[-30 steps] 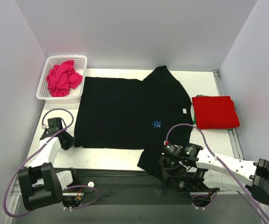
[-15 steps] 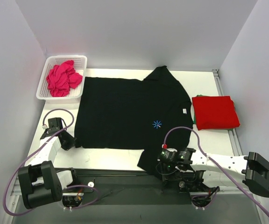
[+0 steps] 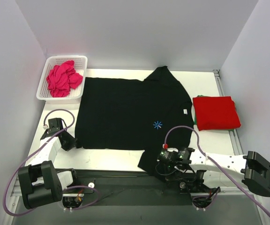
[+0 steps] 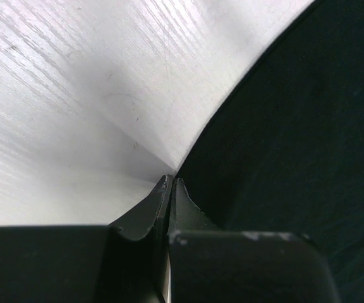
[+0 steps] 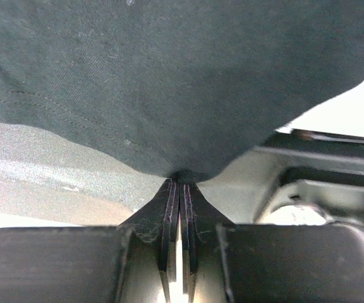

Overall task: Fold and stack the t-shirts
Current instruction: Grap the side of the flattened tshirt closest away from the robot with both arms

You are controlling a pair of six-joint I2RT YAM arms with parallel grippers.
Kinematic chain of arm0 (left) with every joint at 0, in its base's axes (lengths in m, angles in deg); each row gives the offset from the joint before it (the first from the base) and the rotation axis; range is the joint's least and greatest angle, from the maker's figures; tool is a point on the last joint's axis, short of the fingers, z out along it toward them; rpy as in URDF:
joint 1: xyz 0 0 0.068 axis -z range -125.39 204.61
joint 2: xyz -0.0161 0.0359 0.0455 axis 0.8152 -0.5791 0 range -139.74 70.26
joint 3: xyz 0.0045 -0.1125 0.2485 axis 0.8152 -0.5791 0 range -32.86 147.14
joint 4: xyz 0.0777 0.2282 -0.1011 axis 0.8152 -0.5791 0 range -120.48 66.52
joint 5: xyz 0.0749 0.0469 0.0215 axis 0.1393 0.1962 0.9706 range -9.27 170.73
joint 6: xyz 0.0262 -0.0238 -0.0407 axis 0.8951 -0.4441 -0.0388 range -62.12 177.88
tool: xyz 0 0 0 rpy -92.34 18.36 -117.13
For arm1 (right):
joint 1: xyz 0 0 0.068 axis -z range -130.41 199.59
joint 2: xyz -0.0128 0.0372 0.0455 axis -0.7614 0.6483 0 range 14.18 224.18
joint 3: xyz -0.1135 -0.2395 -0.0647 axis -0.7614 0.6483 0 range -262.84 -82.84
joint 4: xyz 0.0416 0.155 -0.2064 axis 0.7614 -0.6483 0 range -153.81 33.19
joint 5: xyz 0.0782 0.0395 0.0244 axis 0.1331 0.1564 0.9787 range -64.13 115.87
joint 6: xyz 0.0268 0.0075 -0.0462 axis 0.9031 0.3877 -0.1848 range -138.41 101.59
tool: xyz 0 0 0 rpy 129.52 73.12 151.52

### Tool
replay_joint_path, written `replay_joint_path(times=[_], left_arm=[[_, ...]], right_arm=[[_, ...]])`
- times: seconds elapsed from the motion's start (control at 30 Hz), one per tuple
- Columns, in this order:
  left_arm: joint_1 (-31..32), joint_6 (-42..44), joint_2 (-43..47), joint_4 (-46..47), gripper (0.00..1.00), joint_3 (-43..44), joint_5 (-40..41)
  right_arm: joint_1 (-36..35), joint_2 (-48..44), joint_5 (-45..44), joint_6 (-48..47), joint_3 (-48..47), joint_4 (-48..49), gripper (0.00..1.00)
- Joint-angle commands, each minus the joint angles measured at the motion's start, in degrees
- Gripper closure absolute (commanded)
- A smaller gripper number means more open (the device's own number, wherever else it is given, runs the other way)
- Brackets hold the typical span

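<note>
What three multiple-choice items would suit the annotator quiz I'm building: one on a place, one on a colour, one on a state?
1. Where is the pink t-shirt? A) in the white basket B) on the floor C) on the wall
2. What colour is the folded t-shirt at the table's right end? A) black B) red C) white
3. How is the right claw? A) wide open B) shut on the black t-shirt C) shut on the basket
Answers: 1 A, it lies bunched inside the basket; 2 B, a red square lies there; 3 B, the wrist view shows closed jaws pinching black cloth.
</note>
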Motion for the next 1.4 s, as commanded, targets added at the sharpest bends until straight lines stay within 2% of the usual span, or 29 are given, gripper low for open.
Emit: replay_joint_path(times=[0.0, 0.3, 0.67, 0.97, 1.1, 1.23, 1.37], left_arm=[[-0.4, 0.3, -0.2, -0.5, 1.0, 1.9, -2.9], [-0.4, -0.6, 0.5, -8.2, 1.0, 7.3, -6.8], [-0.3, -2.9, 3.3, -17.0, 1.0, 11.3, -4.5], [-0.2, -0.1, 7.1, -26.3, 1.0, 15.5, -0.4], [-0.2, 0.6, 8.8, -28.2, 1.0, 16.4, 1.2], [-0.2, 1.7, 7.9, -28.9, 1.0, 17.9, 2.6], [-0.2, 2.8, 6.1, -27.4, 1.0, 19.3, 2.2]], right_arm=[[-0.5, -1.0, -4.3, -0.8, -4.4, -7.2, 1.0], [-0.6, -10.8, -2.1, 0.3, -9.8, -20.9, 1.0], [-1.3, -15.2, -1.6, 0.6, -14.2, -29.2, 1.0], [-2.8, -18.2, -1.6, 2.1, -16.9, -34.2, 1.0], [-2.8, -17.4, -3.5, 1.6, -20.4, -35.6, 1.0], [-2.2, -12.8, -5.2, -0.4, -23.2, -36.3, 1.0], [1.7, -7.9, -6.4, -5.8, -26.0, -36.8, 1.0]])
